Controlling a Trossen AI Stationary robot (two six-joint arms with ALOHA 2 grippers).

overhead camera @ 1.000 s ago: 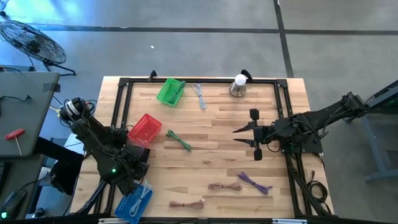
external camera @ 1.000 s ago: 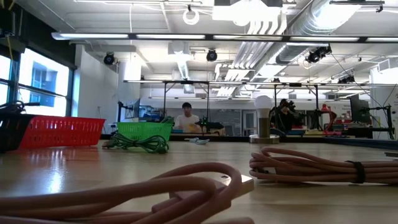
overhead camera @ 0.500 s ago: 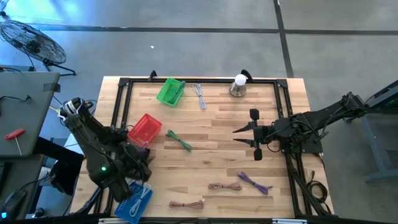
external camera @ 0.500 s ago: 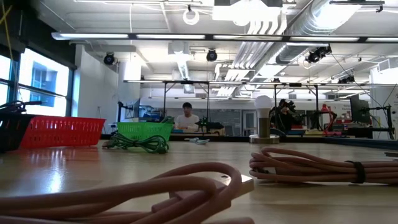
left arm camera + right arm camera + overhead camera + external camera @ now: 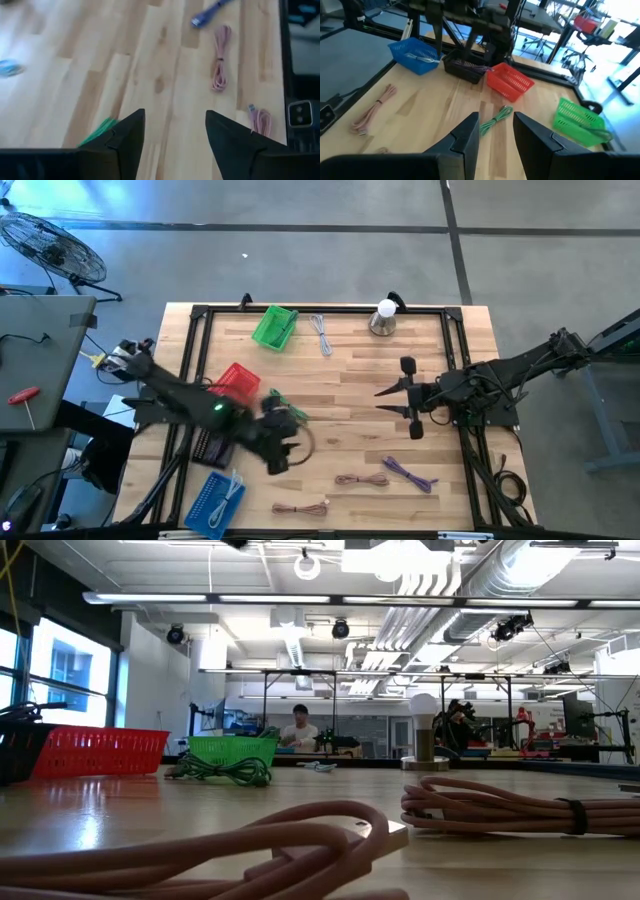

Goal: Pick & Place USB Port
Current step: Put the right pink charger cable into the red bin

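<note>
While the left gripper (image 5: 283,442), jaws apart, hovers left of centre in the high view just beside the green USB cable (image 5: 288,406), that light, floppy bundle looks best pinched mid-coil; the right gripper (image 5: 392,402) waits open.

Bright overhead light; motion-blurred left arm (image 5: 215,415).

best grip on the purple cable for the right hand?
The purple cable lies flat as a loose elongated bundle, tied near its middle. I'd come straight down from above and pinch across that tied middle, fingers set crosswise to its long axis. The right hand is open; nothing crowds it.
</note>
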